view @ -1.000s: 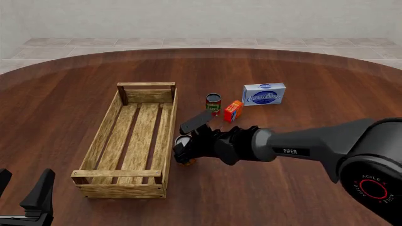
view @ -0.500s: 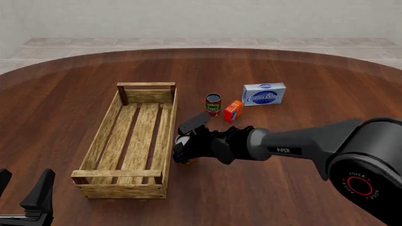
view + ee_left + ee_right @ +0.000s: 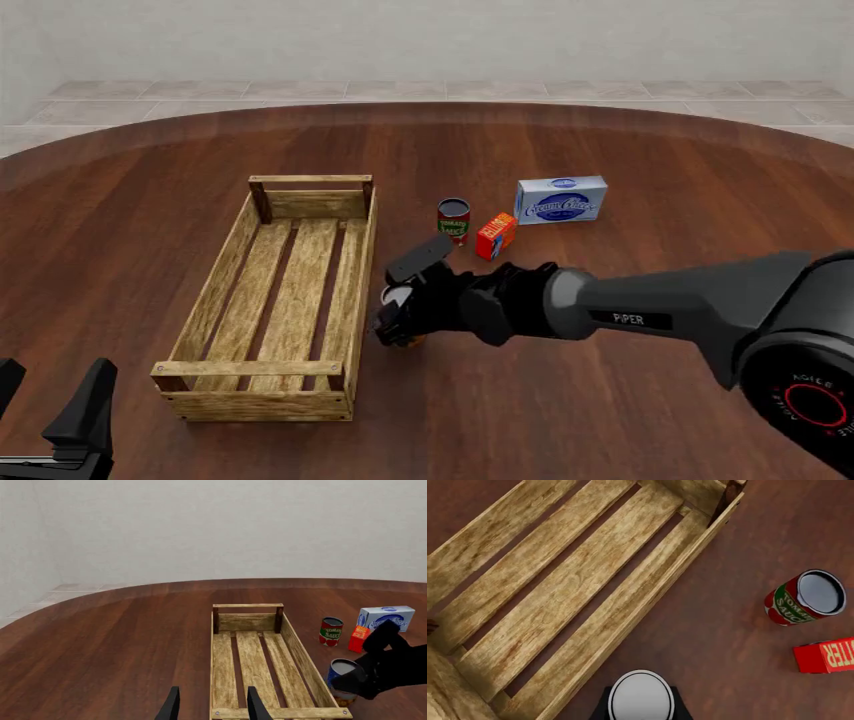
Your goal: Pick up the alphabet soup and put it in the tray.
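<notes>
The right gripper (image 3: 398, 318) was down at the tray's (image 3: 358, 290) right-hand wall, and its jaws were clamped on the alphabet soup (image 3: 392, 298), one dark finger either side of the can. In the front view the can sat just outside the crate, at about three o'clock from its near half, with the pale top showing and a sliver of orange band peeking out below the jaws. Whether the can rested on the surface (image 3: 561, 420) or hung just above it could not be told.

From the right wrist view the silvery lid (image 3: 641, 696) filled the space between the fingers, and the crate's slatted floor (image 3: 554, 575) lay beyond it, nothing inside. The left wrist view caught the same grip from across the tray: blue label, pale top, black fingers wrapped round it (image 3: 343, 679).

At roughly one o'clock from the held can stood the tomato sauce can (image 3: 454, 220), upright, with the small red box (image 3: 495, 236) just beside it and the blue-and-white box (image 3: 562, 200) farther back at two o'clock.

The left gripper (image 3: 51, 425) sat well apart at the near left corner, jaws spread and holding nothing.
</notes>
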Controlling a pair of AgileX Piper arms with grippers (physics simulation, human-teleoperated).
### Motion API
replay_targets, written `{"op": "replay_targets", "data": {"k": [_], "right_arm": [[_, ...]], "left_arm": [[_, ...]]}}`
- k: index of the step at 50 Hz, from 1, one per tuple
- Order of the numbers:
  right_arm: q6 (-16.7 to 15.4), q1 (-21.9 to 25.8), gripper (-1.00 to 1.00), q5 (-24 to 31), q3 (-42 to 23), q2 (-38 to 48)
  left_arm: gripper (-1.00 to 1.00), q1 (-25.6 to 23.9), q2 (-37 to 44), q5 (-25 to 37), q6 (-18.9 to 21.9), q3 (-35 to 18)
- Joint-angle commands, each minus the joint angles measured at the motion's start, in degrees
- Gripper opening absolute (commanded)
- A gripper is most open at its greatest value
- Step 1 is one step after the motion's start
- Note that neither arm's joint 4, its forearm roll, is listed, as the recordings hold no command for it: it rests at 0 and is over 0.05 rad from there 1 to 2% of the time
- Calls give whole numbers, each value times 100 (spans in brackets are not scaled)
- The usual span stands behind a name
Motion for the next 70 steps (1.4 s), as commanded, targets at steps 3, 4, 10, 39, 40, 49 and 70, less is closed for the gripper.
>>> {"op": "replay_targets", "data": {"k": [3,4,10,39,40,49,70], "right_arm": [[-38,-9,-100,273,162,-653],[-84,-13,-100,324,187,-754],[-142,-9,-100,445,265,-1002],[-376,95,-100,1107,259,-1924],[-393,117,-100,1146,226,-1965],[-427,201,-100,1292,55,-2038],[-491,458,-100,1554,-368,-2001]], "left_arm": [[100,9,-14,14,1,-4],[100,10,-14,15,1,-4],[100,10,-14,14,2,-4],[100,10,-14,15,0,-4],[100,10,-14,15,1,-4],[100,10,-14,15,1,-4],[100,9,-14,14,1,-4]]}}
